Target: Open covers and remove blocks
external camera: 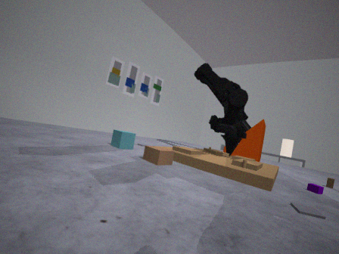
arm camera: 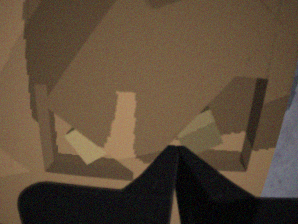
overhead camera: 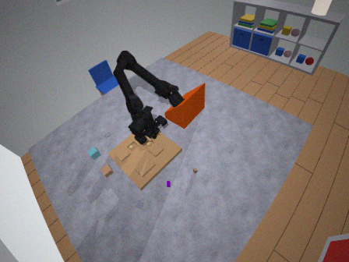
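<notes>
Puzzle board (overhead camera: pixel 163 161): a flat tan slab is laid on the grey table surface (overhead camera: pixel 234 164), in front of the arm (overhead camera: pixel 130 91); raised covers are seen on its top face.
Gripper (overhead camera: pixel 142 139): lowered over the board's far edge, nearest the arm's base; the two black fingers are pressed together with nothing between them.
Cover (arm camera: pixel 150 75): in the wrist view a large tan panel is seen lying skewed across a framed well (arm camera: pixel 50 135), so that the well is only partly uncovered at its lower corners.
Well contents: two pale yellowish-green pieces (arm camera: pixel 82 146) are visible at the lower left and lower right of the well, partly under the cover; whether they belong to one block cannot be told.
Tan block (overhead camera: pixel 107 170): rested on the table just beside the board's left edge, apart from it in the top view.
Cyan block (overhead camera: pixel 93 153): set on the table near the tan block, farther from the board.
Purple block (overhead camera: pixel 168 183): a small piece placed on the table near the board's front corner.
Small brown block (overhead camera: pixel 195 170): placed on the table to the right of the board, well apart from it.
Orange panel (overhead camera: pixel 187 107): stood upright behind the board, beside the arm.
Shelf unit (overhead camera: pixel 286 9): located on the wooden floor at the far right, filled with coloured items.
</notes>
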You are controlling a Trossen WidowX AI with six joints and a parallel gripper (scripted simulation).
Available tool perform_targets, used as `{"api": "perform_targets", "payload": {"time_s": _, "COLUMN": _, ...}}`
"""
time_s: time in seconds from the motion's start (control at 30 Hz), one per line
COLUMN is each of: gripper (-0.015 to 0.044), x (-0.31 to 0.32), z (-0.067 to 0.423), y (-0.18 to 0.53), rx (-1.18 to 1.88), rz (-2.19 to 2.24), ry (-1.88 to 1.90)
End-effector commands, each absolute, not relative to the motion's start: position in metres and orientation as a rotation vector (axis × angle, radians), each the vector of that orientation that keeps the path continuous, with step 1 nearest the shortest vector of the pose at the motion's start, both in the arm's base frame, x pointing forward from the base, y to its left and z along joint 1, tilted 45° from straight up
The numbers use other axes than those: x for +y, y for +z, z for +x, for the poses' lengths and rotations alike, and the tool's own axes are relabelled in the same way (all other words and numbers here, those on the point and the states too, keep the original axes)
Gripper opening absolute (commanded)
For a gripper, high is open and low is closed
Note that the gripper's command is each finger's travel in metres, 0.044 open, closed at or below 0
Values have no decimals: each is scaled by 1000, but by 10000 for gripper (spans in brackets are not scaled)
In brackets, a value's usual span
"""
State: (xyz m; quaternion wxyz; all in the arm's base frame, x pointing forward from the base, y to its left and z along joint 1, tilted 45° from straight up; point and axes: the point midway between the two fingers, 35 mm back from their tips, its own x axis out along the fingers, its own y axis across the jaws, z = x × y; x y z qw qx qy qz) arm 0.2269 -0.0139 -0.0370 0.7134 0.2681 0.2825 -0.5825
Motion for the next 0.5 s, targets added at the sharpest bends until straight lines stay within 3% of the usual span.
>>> {"api": "perform_targets", "payload": {"time_s": 0.0, "gripper": 0, "x": -14, "z": 235, "y": -35, "rx": 618, "rz": 592, "ry": -1288}}
{"api": "perform_targets", "payload": {"time_s": 0.47, "gripper": 0, "x": -15, "z": 246, "y": -31, "rx": 618, "rz": 593, "ry": -1288}}
